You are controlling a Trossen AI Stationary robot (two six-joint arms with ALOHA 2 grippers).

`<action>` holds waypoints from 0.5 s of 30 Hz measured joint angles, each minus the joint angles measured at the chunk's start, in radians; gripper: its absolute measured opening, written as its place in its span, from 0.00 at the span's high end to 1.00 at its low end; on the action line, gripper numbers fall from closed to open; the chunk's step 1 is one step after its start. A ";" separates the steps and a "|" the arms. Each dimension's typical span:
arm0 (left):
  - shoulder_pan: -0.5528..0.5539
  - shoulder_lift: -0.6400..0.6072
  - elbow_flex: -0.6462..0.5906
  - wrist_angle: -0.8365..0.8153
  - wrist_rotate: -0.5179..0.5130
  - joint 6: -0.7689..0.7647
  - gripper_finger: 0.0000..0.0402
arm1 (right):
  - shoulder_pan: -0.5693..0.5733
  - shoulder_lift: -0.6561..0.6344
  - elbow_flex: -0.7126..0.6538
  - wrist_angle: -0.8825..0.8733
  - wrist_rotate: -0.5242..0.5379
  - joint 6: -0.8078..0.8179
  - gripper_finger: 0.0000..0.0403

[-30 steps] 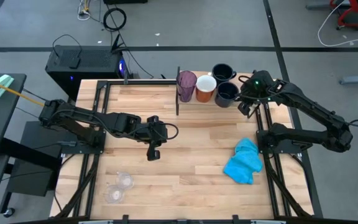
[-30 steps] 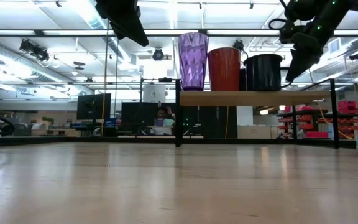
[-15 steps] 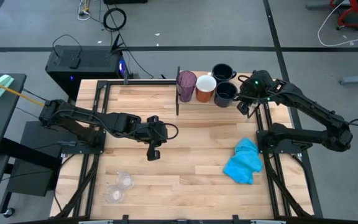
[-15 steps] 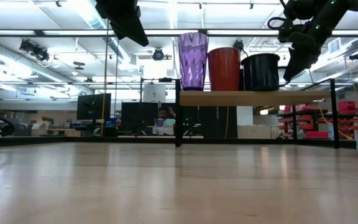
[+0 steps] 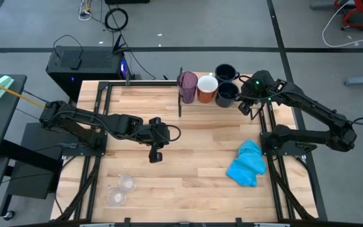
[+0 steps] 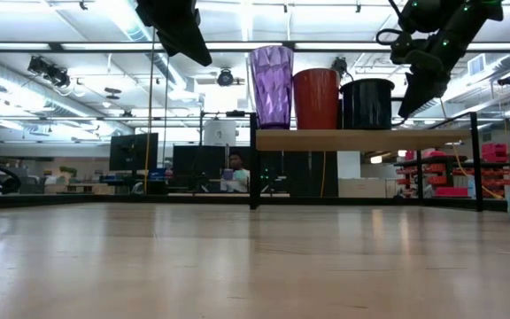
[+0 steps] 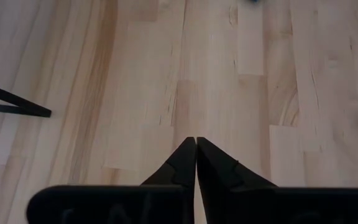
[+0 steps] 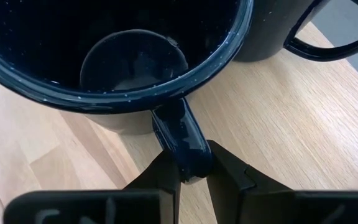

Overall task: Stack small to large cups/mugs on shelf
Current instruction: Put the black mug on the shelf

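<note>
Plastic cups [image 5: 121, 189] sit untouched at the near edge of the surface [image 5: 188, 183], my clenched, empty left gripper [image 5: 155, 152] hovering mid-table. Farther back, my right gripper [image 5: 246, 106], clamped on a navy mug's handle [image 8: 182, 140], has nudged that mug [image 5: 226, 94] leftward along the shelf [image 6: 361, 139] toward the orange mug [image 5: 207, 88], tightening the row.

No text, label or number can be read anywhere.
</note>
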 joint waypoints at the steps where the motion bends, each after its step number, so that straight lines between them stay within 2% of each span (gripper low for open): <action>1: 0.000 0.000 0.000 0.000 0.000 0.000 0.94 | 0.000 0.000 0.000 0.000 0.000 -0.001 0.84; 15: 0.000 0.000 0.000 0.000 0.000 -0.001 0.96 | 0.000 -0.007 0.000 -0.009 0.016 -0.019 0.84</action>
